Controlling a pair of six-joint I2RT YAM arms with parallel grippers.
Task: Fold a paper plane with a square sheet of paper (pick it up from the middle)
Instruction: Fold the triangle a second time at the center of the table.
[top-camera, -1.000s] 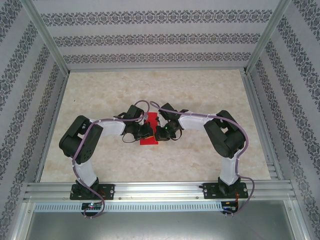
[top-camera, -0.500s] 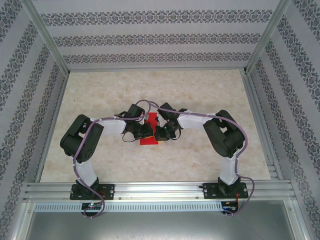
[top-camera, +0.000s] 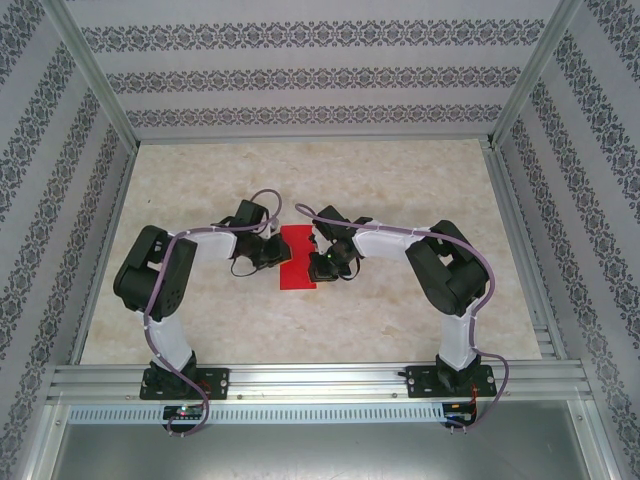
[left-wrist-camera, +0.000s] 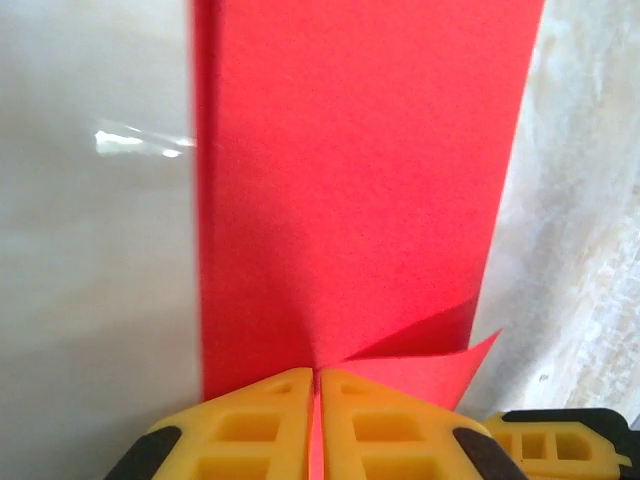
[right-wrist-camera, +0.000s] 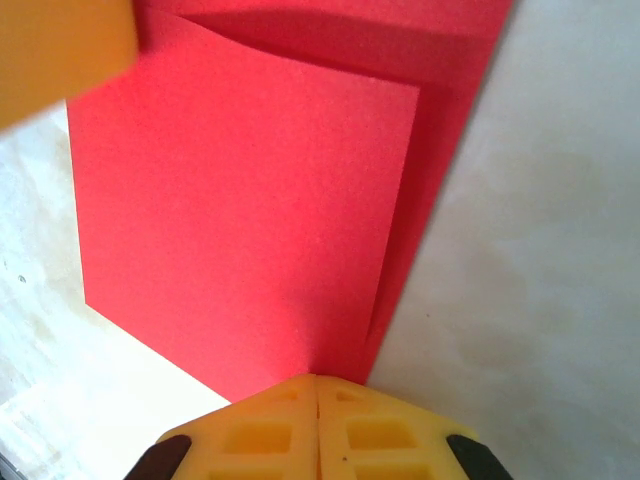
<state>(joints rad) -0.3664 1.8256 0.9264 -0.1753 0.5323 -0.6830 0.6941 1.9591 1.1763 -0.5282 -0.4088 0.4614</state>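
Observation:
The square sheet of paper (top-camera: 298, 258) is bright red and lies folded into a narrow upright band at the middle of the table. My left gripper (top-camera: 274, 256) is at the band's left edge. In the left wrist view its yellow fingers (left-wrist-camera: 317, 375) are nearly together with a sliver of red paper (left-wrist-camera: 350, 180) between them. A loose corner flap (left-wrist-camera: 440, 360) lifts beside them. My right gripper (top-camera: 318, 266) is at the band's lower right. Its fingers (right-wrist-camera: 318, 380) are shut tight, tips against the edge of the folded layers (right-wrist-camera: 240, 220), nothing between them.
The pale marbled tabletop (top-camera: 420, 180) is ringed by aluminium rails (top-camera: 300, 378) and patterned walls. A yellow finger (right-wrist-camera: 60, 50) of the left gripper shows at the top left of the right wrist view. The right gripper's finger (left-wrist-camera: 560, 440) shows low in the left wrist view.
My left arm has drawn back to the left, from over the paper to its left edge, uncovering more of the red band. The right arm and the paper have stayed put.

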